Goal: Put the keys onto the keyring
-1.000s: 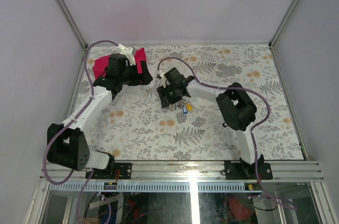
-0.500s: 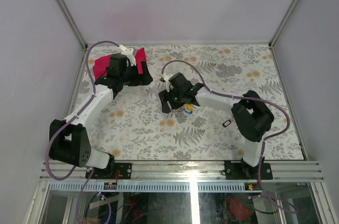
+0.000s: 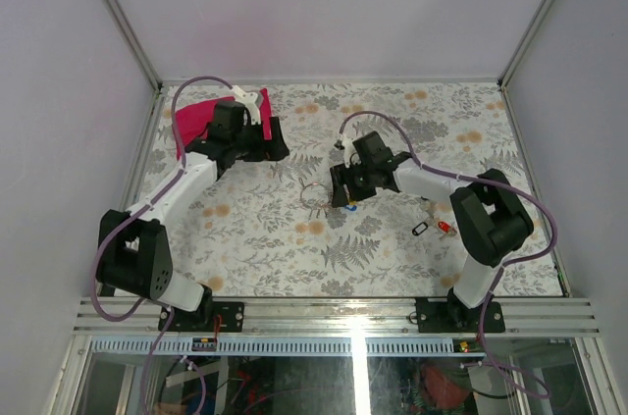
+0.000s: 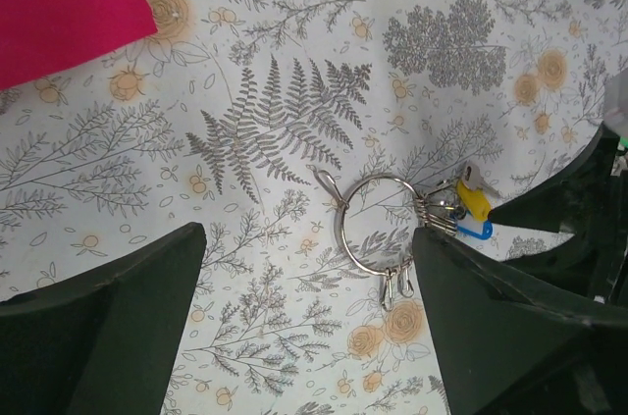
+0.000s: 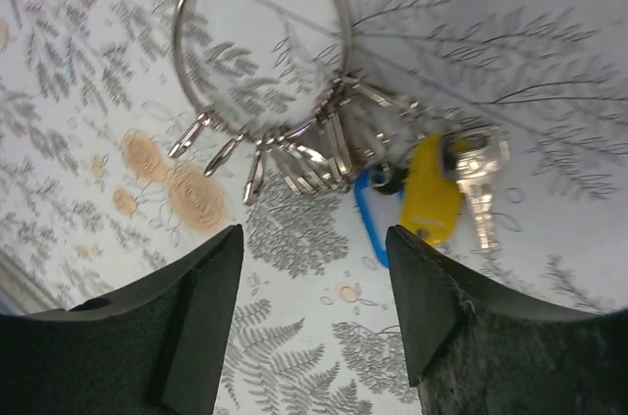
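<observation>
Well, on the flowery table [image 3: 373,258] my left gripper [image 4: 309,233] and right gripper [image 5: 314,233] both hang spread wide and empty near the keyring [image 5: 343,18], which lies flat with a yellow key [image 5: 432,201] and blue tag [image 5: 371,229] bunched against it. I think I must fetch another key next. Only the top view shows a red key [image 3: 446,229] lying well apart.

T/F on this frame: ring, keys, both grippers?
1. The keyring lies flat on the table: true.
2. The right gripper grips the yellow-tagged key: false. Its jaws are open and empty, and that key lies on the table.
3. The left gripper is open: true.
4. Every key lies next to the ring: false. A red-tagged key lies apart, further right in the top view.
</observation>
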### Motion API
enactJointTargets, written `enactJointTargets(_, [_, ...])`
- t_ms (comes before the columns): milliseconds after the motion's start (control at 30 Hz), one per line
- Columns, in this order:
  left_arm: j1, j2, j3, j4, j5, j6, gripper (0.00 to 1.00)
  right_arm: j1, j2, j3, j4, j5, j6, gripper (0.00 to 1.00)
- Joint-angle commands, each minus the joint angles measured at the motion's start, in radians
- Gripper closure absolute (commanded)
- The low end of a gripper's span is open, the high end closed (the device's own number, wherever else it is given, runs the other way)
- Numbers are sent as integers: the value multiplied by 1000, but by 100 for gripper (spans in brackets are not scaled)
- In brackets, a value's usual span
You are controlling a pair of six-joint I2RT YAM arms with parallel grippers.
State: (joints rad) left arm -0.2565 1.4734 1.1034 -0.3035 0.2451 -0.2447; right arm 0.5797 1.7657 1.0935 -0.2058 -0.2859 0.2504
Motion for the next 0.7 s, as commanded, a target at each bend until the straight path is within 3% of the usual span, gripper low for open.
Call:
enactJointTargets(0, [-9, 15, 45, -10, 9, 29, 12, 15, -64, -34, 25, -161, -7, 33])
enactJointTargets(233, [-104, 92, 69, -59, -56, 69, 15, 9, -183, -83, 7, 143, 50, 32])
enactJointTargets(433, [-198, 244, 138, -151, -122, 79, 28, -4, -275, -150, 25, 176, 69, 33])
enactJointTargets(667, [-260, 302, 113, -130, -257, -42, 40, -12, -365, -238, 37, 181, 77, 33])
